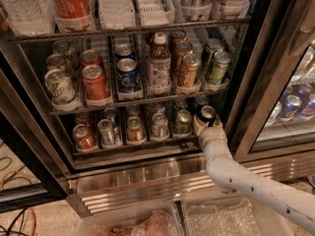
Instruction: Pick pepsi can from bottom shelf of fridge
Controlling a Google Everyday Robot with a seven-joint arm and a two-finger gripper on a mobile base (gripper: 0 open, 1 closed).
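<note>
The gripper point(207, 128), reaching in from 5 o'clock, is clamping the can point(206, 114) at the shelf's point(123, 149) 3 o'clock end, and should be lifting it slightly, then drawing straight back toward 6 o'clock, clearing the neighbour point(183, 122) at 9 o'clock

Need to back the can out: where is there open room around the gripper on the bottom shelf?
The gripper sits at the pepsi can, at the right end of the bottom shelf. Free room lies only in front, above the steel base. Crowded: green-grey can close on its left, black fridge frame on its right.
</note>
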